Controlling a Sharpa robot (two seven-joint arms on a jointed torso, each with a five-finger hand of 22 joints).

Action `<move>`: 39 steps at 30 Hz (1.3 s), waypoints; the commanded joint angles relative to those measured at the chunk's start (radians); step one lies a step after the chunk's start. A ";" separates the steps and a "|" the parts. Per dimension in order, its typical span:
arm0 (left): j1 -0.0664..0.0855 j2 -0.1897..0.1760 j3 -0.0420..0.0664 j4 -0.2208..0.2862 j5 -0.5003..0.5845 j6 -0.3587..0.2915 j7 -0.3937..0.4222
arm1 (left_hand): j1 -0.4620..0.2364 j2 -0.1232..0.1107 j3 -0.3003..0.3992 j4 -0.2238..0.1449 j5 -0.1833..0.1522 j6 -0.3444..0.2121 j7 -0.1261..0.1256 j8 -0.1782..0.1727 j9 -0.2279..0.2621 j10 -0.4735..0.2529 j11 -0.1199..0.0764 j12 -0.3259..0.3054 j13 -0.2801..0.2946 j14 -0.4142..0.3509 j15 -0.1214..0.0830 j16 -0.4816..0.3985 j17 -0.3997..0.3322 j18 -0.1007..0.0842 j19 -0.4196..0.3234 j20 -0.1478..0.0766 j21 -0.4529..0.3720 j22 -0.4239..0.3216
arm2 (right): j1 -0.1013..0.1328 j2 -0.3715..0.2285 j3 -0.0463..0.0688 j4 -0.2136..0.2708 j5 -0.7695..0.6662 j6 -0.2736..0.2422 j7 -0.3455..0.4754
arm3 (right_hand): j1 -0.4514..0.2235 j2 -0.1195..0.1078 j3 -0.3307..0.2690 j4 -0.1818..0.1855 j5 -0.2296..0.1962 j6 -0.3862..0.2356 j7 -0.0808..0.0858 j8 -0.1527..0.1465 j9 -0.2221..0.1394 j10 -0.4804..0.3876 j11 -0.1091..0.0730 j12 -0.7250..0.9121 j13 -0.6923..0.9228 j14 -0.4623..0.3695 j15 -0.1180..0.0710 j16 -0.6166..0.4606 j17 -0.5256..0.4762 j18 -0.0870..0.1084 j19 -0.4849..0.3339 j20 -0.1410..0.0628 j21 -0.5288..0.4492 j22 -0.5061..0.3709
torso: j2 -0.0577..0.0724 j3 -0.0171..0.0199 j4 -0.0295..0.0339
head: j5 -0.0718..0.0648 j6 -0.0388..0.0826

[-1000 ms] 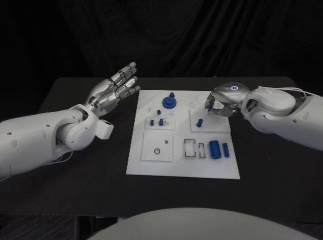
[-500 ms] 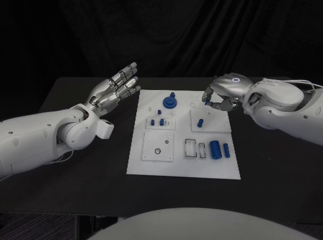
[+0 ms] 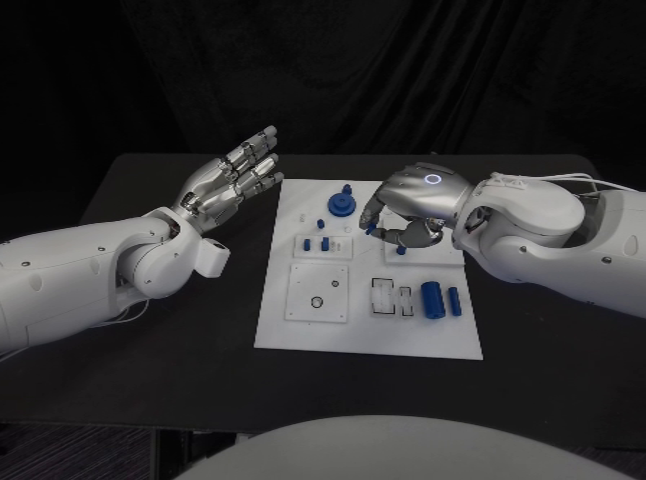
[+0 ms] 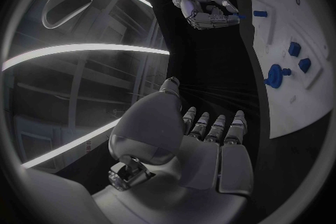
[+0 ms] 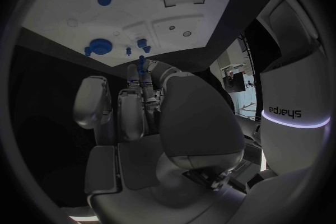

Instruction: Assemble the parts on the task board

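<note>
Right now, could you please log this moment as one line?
left hand: open, beside task board | right hand: pinching small blue part above board

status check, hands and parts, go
Left hand open, off the board. Right hand pinching a small blue peg above the board. Nothing in the way.

The desk (image 3: 150, 330) is plain black, and the curtain (image 3: 410, 70) behind it is black too. The task board (image 3: 366, 335) is white, with thin dark outlines around its recesses. The parts on it are blue: a round knobbed piece (image 3: 342, 204), a cylinder (image 3: 430, 298) and a few small pegs (image 3: 313, 243). Both arms are glossy white. The left hand (image 3: 234, 180) and the right hand (image 3: 410, 205) are silver, with a small pale ring glowing on the back of the right hand. A small blue piece (image 5: 141, 61) shows at the right hand's fingers (image 5: 133, 75).
</note>
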State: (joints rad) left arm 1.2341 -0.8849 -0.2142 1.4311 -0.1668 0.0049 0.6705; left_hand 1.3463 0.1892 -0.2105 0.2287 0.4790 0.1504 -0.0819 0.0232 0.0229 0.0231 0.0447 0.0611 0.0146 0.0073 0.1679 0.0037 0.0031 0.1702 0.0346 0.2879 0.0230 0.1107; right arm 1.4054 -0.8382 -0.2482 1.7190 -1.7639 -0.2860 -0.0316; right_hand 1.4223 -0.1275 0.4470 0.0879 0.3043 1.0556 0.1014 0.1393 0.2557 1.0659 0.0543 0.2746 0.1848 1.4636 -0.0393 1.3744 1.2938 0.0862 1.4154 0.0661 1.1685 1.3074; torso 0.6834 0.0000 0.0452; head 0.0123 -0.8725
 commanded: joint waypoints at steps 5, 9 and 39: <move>-0.005 0.014 0.001 -0.005 0.000 0.028 -0.005 | 0.014 0.007 0.003 -0.009 0.013 0.004 0.014 0.005 0.002 -0.001 0.003 0.004 0.001 -0.003 -0.009 -0.001 -0.001 0.009 0.002 -0.008 0.000 0.000 | -0.036 0.074 0.001 -0.022 -0.009 0.056 -0.002 | 0.006 -0.005 -0.002 -0.010 0.001 0.000 0.008 -0.007 0.000 0.009 0.001 -0.003 -0.003 0.023 -0.002 0.003 0.002 -0.008 0.002 0.001 -0.003 0.161 | -0.002 0.0012 0.0016 | -0.007 0.000; -0.007 0.019 0.001 -0.008 0.000 0.035 -0.010 | 0.016 0.009 0.004 -0.010 0.015 0.006 0.019 0.006 0.002 -0.001 0.003 0.004 0.001 -0.004 -0.009 -0.002 -0.002 0.009 0.001 -0.008 0.000 -0.003 | -0.062 0.106 0.001 -0.042 -0.038 0.060 0.008 | 0.008 -0.005 -0.001 -0.012 0.001 -0.001 0.009 -0.009 0.000 0.008 0.002 -0.005 -0.004 0.023 -0.001 0.003 0.002 -0.008 0.002 0.001 -0.005 0.160 | -0.004 0.0007 0.0026 | -0.007 0.000; -0.027 0.032 0.001 -0.019 0.000 0.047 -0.011 | 0.016 0.015 0.004 -0.011 0.015 -0.003 0.025 0.003 0.001 -0.002 0.005 0.004 0.001 -0.006 -0.013 -0.003 -0.002 0.009 -0.002 -0.010 -0.002 -0.009 | -0.128 0.152 0.001 -0.091 -0.079 0.080 0.016 | 0.006 -0.008 -0.002 -0.014 0.000 -0.003 0.011 -0.011 -0.001 0.006 0.003 -0.008 -0.005 0.023 -0.001 0.003 0.001 -0.008 0.002 0.001 -0.005 0.160 | -0.002 -0.0003 0.0025 | 0.013 0.000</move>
State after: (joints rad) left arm 1.2095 -0.8541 -0.2141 1.4109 -0.1666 0.0348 0.6489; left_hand 1.3578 0.2006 -0.2063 0.2247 0.4896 0.1502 -0.0605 0.0231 0.0239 0.0231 0.0446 0.0610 0.0144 0.0002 0.1608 0.0036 0.0019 0.1702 0.0308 0.2842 0.0229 0.1030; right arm 1.2804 -0.6879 -0.2479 1.6291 -1.8314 -0.2147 -0.0142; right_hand 1.4222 -0.1275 0.4443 0.0797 0.3043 1.0519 0.1049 0.1345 0.2560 1.0686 0.0574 0.2706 0.1811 1.4636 -0.0393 1.3743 1.2943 0.0862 1.4153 0.0661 1.1684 1.3079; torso 0.6813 0.0000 0.0468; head 0.0239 -0.8725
